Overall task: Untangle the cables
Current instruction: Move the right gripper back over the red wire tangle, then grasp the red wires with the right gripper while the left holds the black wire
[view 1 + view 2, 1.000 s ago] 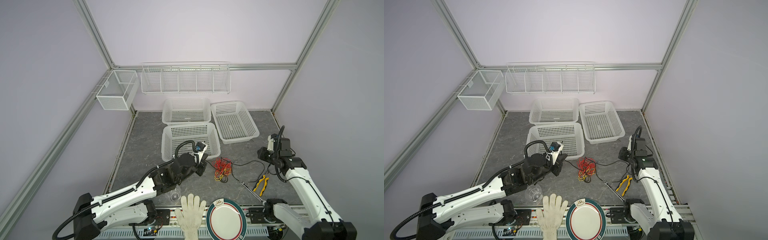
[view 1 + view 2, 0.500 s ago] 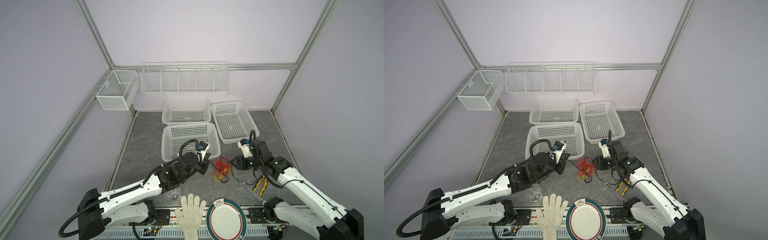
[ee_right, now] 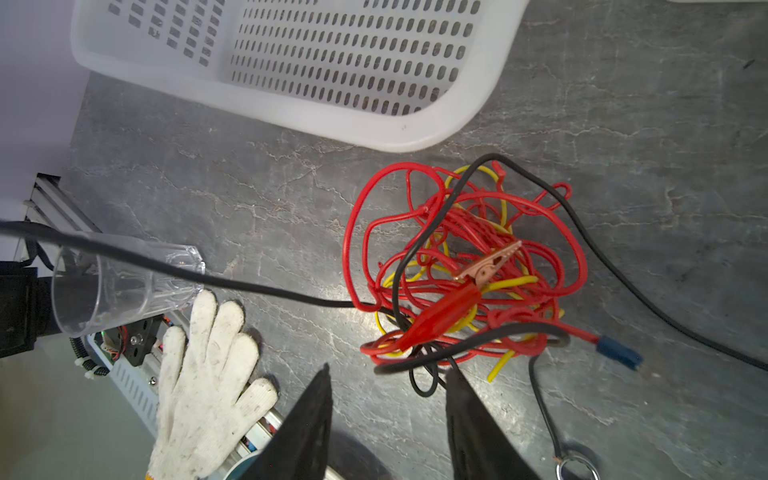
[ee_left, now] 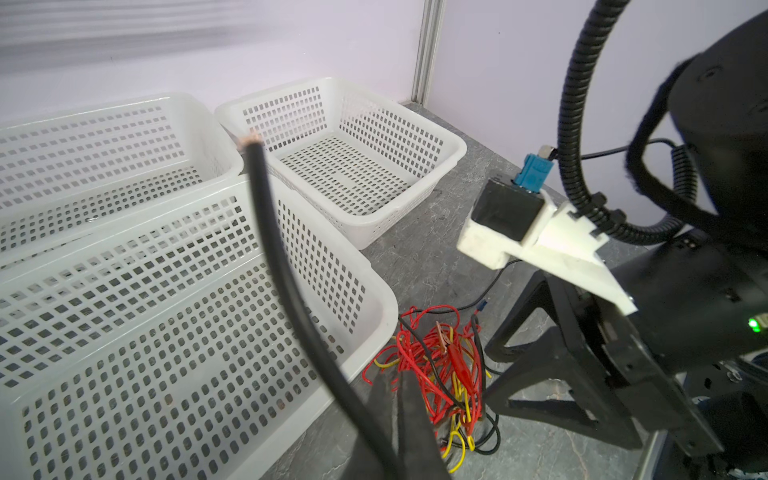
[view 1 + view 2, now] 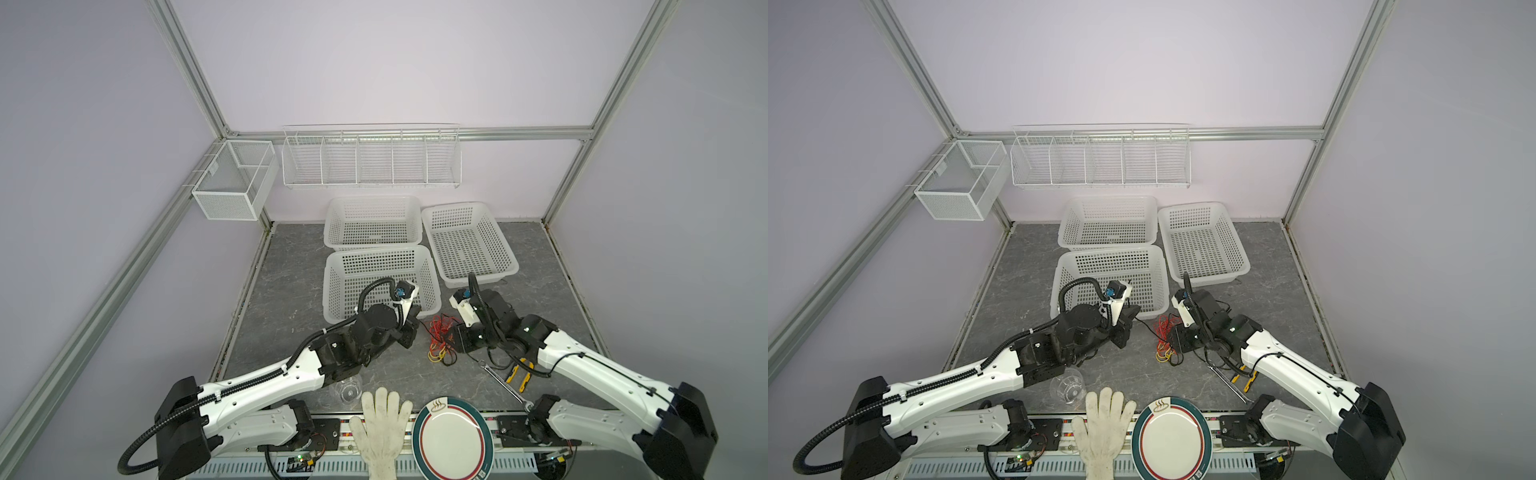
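Observation:
The cables lie in a red, yellow and black tangle on the grey tabletop between my two grippers. My left gripper is shut on a black cable whose bare copper end sticks out past the jaws. That black cable runs from the tangle toward the left arm. On the tangle's other side my right gripper is open and low, with a small black loop lying between its fingertips. A red alligator clip rests on top of the tangle.
Three white baskets stand behind the tangle, the nearest basket almost touching it. Yellow-handled pliers and a wrench lie under the right arm. A glove, a plate and a clear cup sit along the front edge.
The right arm has swung in from the right side of the table to the tangle. The left gripper has stayed shut on the black cable and barely moved.

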Action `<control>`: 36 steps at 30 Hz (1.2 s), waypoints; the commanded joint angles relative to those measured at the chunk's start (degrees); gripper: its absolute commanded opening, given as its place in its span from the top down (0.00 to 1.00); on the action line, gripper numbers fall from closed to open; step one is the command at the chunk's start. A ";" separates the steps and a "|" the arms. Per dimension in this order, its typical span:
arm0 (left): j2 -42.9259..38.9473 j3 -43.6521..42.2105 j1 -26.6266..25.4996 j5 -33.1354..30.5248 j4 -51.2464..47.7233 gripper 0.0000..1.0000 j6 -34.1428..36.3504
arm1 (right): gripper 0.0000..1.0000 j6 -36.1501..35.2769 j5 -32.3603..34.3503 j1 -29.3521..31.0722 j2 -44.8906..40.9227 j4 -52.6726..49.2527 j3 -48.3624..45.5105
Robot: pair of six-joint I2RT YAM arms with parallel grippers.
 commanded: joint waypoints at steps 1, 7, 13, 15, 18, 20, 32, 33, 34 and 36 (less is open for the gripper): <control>0.11 -0.25 0.25 0.44 1.21 1.00 -1.14 | 0.56 1.09 1.92 0.51 1.33 2.49 1.03; -0.30 -0.61 0.25 0.26 1.25 1.00 -1.15 | 0.58 1.29 1.52 0.58 3.39 5.03 1.34; 0.10 -1.16 0.25 0.35 2.04 1.00 -1.41 | 0.64 1.86 0.90 1.08 6.01 7.18 2.09; 0.30 -1.36 0.27 0.31 2.29 1.00 -1.51 | 0.66 2.20 1.11 1.17 6.73 7.52 2.18; 0.37 -1.68 0.25 0.05 2.52 1.00 -1.74 | 0.66 2.70 1.73 1.47 7.27 7.35 2.09; 0.37 -2.05 0.26 -0.33 2.68 1.00 -1.91 | 0.67 3.15 2.93 1.83 6.95 6.98 1.94; -0.01 -2.48 0.49 -0.88 3.23 1.00 -1.78 | 0.66 2.69 5.84 3.88 6.67 4.84 5.47; -0.10 -2.56 0.51 -0.88 3.31 1.00 -1.73 | 0.66 2.61 5.85 3.84 6.97 4.86 5.79; -0.24 -2.76 0.52 -0.88 3.68 1.00 -1.85 | 0.66 2.52 5.89 3.92 7.54 4.65 5.94; -0.63 -3.24 0.50 -0.87 4.44 1.00 -2.07 | 0.66 2.49 5.96 3.92 8.60 4.08 5.96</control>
